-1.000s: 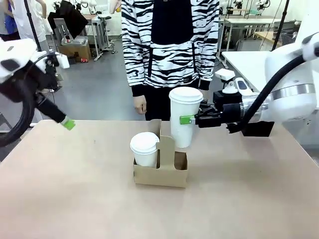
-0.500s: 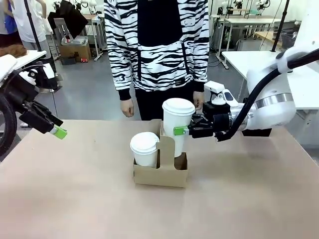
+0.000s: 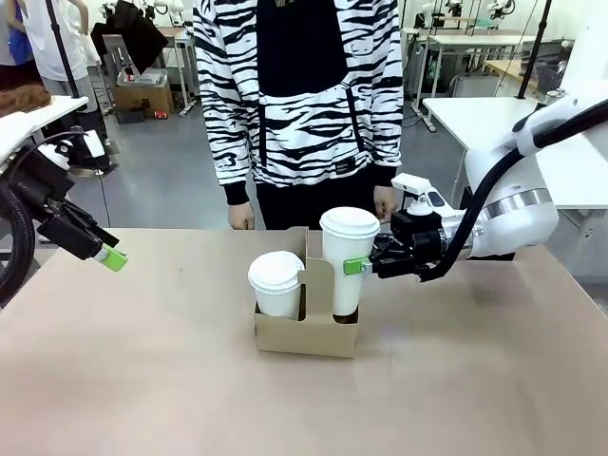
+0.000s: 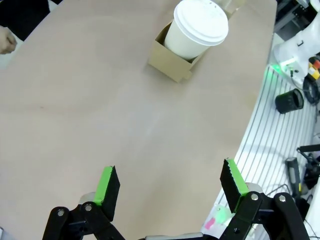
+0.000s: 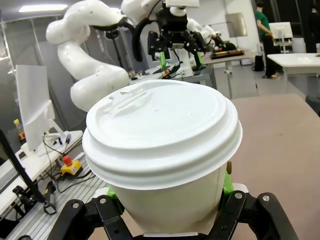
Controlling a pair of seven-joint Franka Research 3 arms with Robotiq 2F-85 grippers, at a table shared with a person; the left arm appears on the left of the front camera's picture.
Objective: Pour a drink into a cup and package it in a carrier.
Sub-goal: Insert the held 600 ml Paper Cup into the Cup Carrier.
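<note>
Right claw (image 3: 366, 266): clamped on the sides of the tall white lidded cup (image 3: 348, 261), green pads pressed to its wall.
Cup: upright, its base just above the right hole of the carrier (image 3: 306, 330).
Carrier: brown cardboard, mid-desk (image 3: 142, 380), with a second lidded cup (image 3: 275, 283) in its left hole.
Left claw (image 4: 170, 192): fingers spread apart, holding nothing, above the desk's left edge.
Person (image 3: 296, 95): stood at the far side.

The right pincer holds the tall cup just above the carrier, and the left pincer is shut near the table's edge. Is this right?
Not quite. The left pincer is open, its fingers wide apart, as the left wrist view shows. The rest holds: the right pincer grips the tall cup just above the carrier.
</note>
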